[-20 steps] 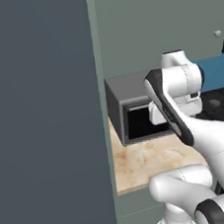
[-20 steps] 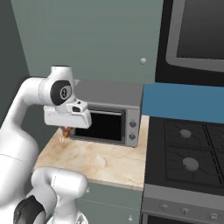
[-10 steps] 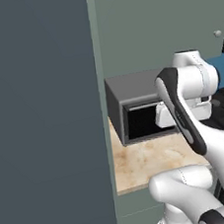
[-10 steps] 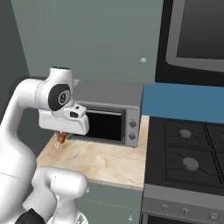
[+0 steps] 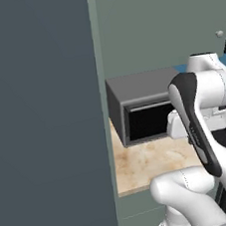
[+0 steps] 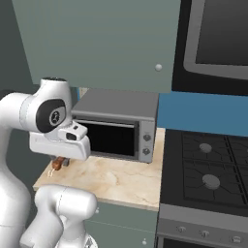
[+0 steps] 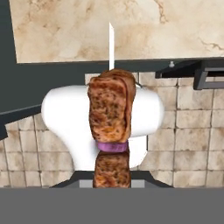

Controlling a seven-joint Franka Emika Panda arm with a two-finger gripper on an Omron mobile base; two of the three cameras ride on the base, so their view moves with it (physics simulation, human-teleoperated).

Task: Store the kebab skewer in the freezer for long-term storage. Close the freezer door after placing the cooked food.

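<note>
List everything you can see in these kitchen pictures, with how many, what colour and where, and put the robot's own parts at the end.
Kebab skewer: one, reddish-brown chunks with a purple slice on a pale stick, held up off the counter in the gripper.
Toaster oven: one, grey with a black window, on the counter against the wall.
Counter: one, beige marble, left of the stove.
Stove: one, black, two burners visible, right of the counter.
Tall panel: one, dark slate grey, left of the counter.
Upper cabinet: one, grey-green, small round knob, above the toaster oven.
Arm: one, white with dark joints.
Gripper: one, shut on the kebab skewer.
</note>
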